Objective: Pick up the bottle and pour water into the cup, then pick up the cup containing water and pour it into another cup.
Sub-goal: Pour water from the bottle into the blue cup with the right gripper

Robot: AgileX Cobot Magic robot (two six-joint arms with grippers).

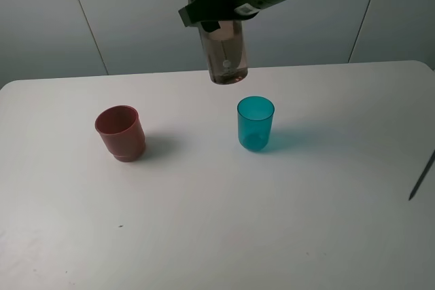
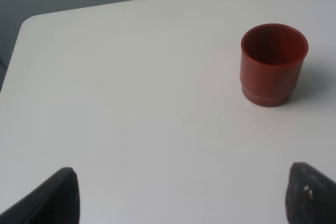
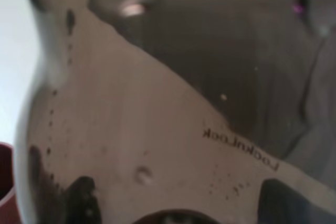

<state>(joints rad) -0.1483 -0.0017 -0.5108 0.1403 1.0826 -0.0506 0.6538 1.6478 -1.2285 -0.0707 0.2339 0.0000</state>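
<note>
Here the right tool (image 1: 207, 18) grips the tall smoky clear plastic bottle (image 1: 228, 59) aloft. The left tool (image 2: 184, 198) gapes wide.

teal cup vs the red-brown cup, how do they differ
The teal cup is translucent; the red-brown cup is opaque. The teal cup is narrower with plain sides; the red-brown cup is wider with a stepped base. In the high view the teal cup stands close below the raised bottle; the red-brown cup stands farther off on the left. Both stand upright on the white table, mouths up.
</note>
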